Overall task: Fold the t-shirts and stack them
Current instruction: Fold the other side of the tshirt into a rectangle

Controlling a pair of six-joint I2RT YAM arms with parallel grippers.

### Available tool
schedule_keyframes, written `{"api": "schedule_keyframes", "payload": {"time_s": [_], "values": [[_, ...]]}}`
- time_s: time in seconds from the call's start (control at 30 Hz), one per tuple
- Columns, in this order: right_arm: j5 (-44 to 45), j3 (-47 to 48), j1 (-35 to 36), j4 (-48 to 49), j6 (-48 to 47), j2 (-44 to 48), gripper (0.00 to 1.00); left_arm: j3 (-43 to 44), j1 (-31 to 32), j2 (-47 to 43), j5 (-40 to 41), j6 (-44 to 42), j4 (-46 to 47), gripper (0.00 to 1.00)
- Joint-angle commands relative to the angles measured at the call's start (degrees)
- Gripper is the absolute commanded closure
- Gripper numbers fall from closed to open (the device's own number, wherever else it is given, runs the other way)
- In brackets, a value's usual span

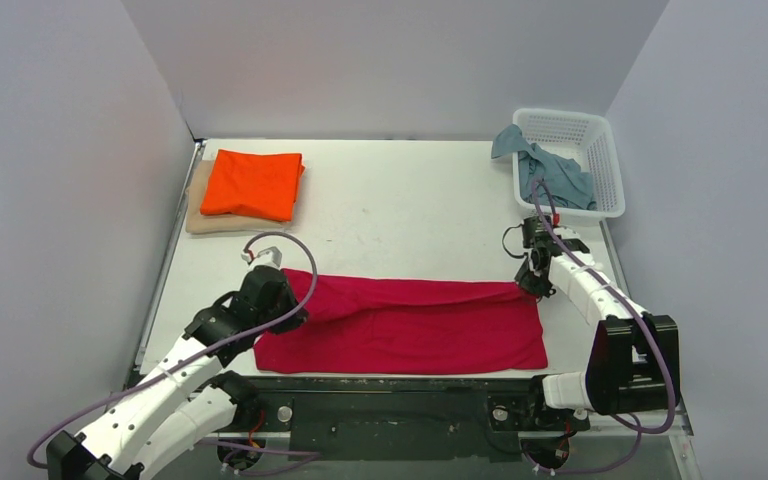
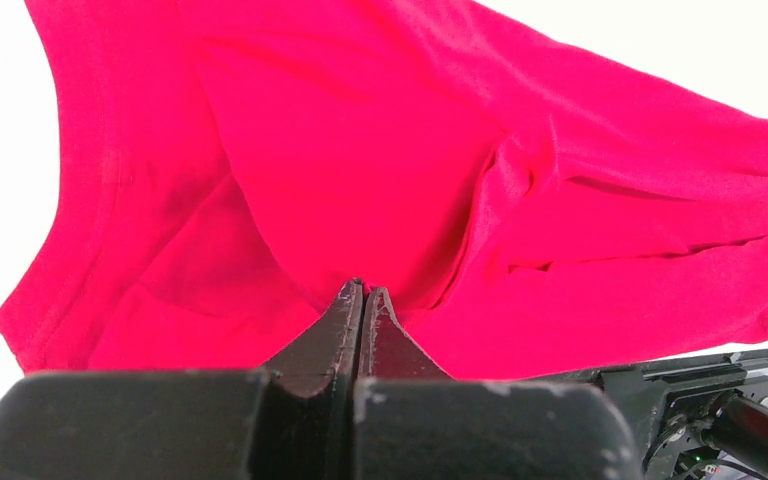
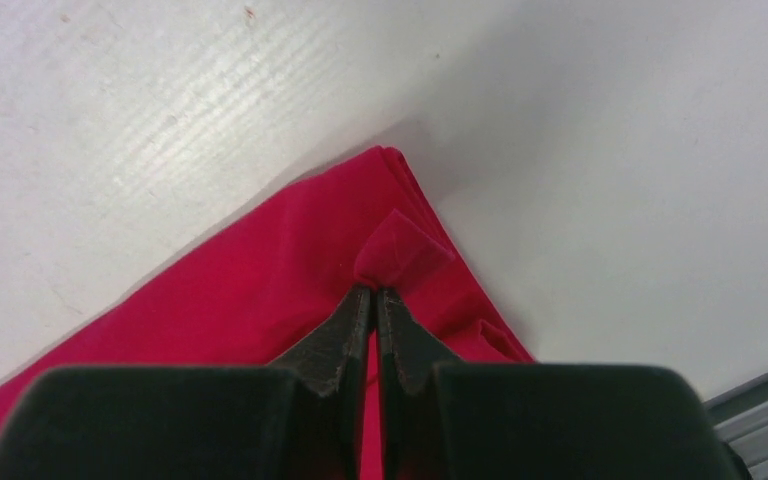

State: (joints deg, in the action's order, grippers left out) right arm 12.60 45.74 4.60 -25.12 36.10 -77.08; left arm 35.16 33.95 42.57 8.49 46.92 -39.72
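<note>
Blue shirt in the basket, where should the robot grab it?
Probably the flap of the blue shirt that hangs over the left rim of the basket, coming down from above. That flap sits outside the lattice wall, easy to pinch. The left gripper and right gripper are shut on the red shirt.

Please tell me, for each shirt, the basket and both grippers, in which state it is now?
red t-shirt: partly folded lengthwise, pinched at both ends.
beige t-shirt: folded, bottom of the stack.
orange t-shirt: folded, on top of the beige t-shirt.
basket: upright.
grey-blue t-shirt: crumpled, hanging over the basket's rim.
left gripper: shut on the red t-shirt.
right gripper: shut on its corner.
</note>
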Motion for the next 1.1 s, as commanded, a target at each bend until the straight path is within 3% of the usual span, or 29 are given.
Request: {"api": "schedule_keyframes", "payload": {"time_s": [0.0,0.13,0.17,0.2,0.23,0.3,0.33,0.4,0.43,0.57,0.73,0.9,1.07], "values": [[0.2,-2.8,0.3,-2.9,-0.3,1.6,0.98,-2.9,0.3,0.1,-2.2,4.9,-2.7,1.0],[4.4,-5.1,0.3,-6.4,1.5,2.6,0.83,-2.8,1.1,-0.6,-4.7,11.2,-11.5,0.92],[8.0,-5.4,0.3,-9.2,2.8,4.1,0.71,-2.8,2.5,-1.2,-5.5,12.9,-12.5,0.88],[9.6,-5.7,0.3,-10.7,3.4,5.0,0.63,-2.7,3.2,-2.9,-6.9,14.0,-14.0,0.7],[12.4,-5.9,0.3,-13.6,4.5,7.6,0.52,-2.6,4.6,-3.7,-7.7,15.6,-14.6,0.63],[14.5,-6.0,0.3,-16.8,5.8,12.4,0.4,-1.8,5.8,-6.2,-9.8,16.1,-15.8,0.46],[14.6,-5.7,0.3,-17.4,6.0,14.3,0.35,-1.2,5.9,-7.3,-10.9,15.6,-16.1,0.33],[13.3,-4.8,0.3,-17.8,5.6,18.8,0.22,0.5,6.0,-7.7,-12.1,13.1,-15.1,0.21],[11.6,-3.9,0.3,-17.6,4.9,21.0,0.15,1.5,6.0,-7.4,-12.0,11.8,-14.5,0.2],[-0.4,-3.0,0.2,-11.7,0.7,23.0,0.09,1.5,5.9,-1.1,-9.5,8.5,-5.4,0.16],[-19.4,-2.8,0.4,-1.4,-0.2,15.1,0.08,3.8,4.2,13.3,-4.6,6.6,13.4,0.14],[-19.7,-2.4,0.4,3.3,0.4,6.7,0.08,9.6,4.0,30.0,-10.0,1.4,23.9,0.12],[-19.1,-2.1,0.4,5.6,1.3,1.9,0.09,11.6,7.5,39.0,-13.1,0.4,27.8,0.11]]}}
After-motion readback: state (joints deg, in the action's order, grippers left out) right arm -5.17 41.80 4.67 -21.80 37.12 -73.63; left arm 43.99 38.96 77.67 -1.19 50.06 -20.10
